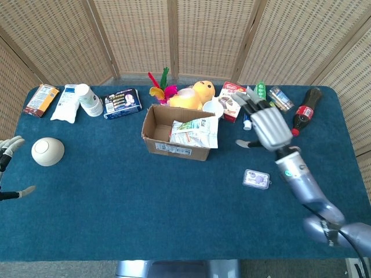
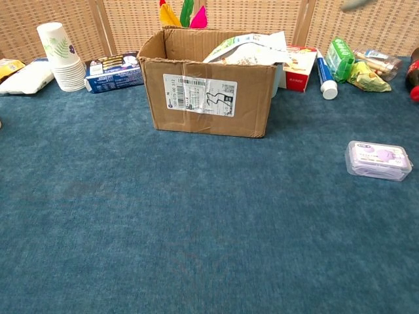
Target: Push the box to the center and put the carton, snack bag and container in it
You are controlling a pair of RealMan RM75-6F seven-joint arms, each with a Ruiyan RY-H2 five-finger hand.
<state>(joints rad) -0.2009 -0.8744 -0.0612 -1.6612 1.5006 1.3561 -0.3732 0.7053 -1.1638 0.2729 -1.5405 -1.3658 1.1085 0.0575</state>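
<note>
My right robot hand [image 1: 268,127] hangs with fingers spread and nothing in it, right of the box [image 1: 174,145] that holds the snack bag [image 1: 195,132], and the clear container [image 1: 256,179] lies on the tabletop [image 1: 116,197] just below and slightly left of it, long axis left-right, far from my left robot hand [image 1: 8,152]

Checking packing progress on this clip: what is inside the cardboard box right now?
A snack bag lies in the cardboard box, leaning on its right side and poking above the rim. Bare cardboard floor shows to its left. Whatever lies under the bag is covered.
</note>
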